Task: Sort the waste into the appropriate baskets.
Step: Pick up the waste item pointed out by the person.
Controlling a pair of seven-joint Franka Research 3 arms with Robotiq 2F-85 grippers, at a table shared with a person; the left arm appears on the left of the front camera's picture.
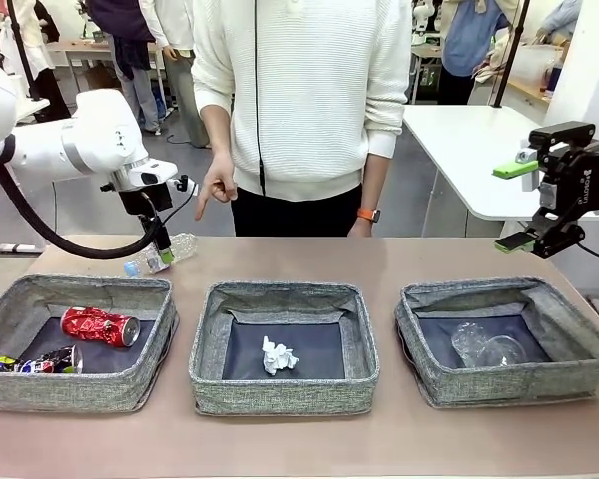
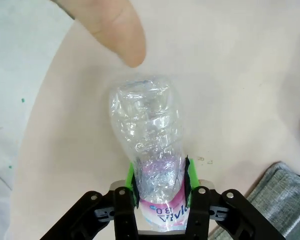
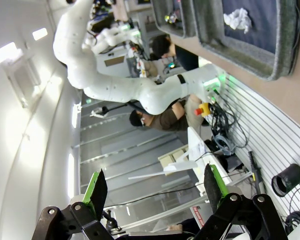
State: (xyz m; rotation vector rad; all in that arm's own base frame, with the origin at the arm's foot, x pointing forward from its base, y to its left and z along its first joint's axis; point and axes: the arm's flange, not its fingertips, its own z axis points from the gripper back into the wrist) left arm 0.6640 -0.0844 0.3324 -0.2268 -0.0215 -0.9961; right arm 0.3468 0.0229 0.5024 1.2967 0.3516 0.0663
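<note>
A clear bottle with a pink label (image 1: pixel 161 255) lies on the table behind the left basket (image 1: pixel 40 395). My left gripper (image 1: pixel 163 249) comes down on it. In the left wrist view both green pads (image 2: pixel 132 182) press against the bottle (image 2: pixel 147 135) at its label end, so my left gripper (image 2: pixel 160 184) is shut on it. The left basket holds a crushed red can (image 1: pixel 100 325) and a dark printed can (image 1: pixel 42 361). A crumpled paper ball (image 1: pixel 278 356) lies in the middle basket (image 1: pixel 280 394), and a clear plastic cup (image 1: pixel 486 347) in the right basket (image 1: pixel 509 387). My right gripper (image 1: pixel 519 205) hangs open and empty above the table's right end.
A person stands at the far side, one hand (image 1: pixel 216 190) pointing down near the bottle; a fingertip (image 2: pixel 117 30) shows just past the bottle's far end. The right wrist view looks sideways past its open fingers (image 3: pixel 96 192) at the middle basket (image 3: pixel 250 62) with the paper ball (image 3: pixel 237 19).
</note>
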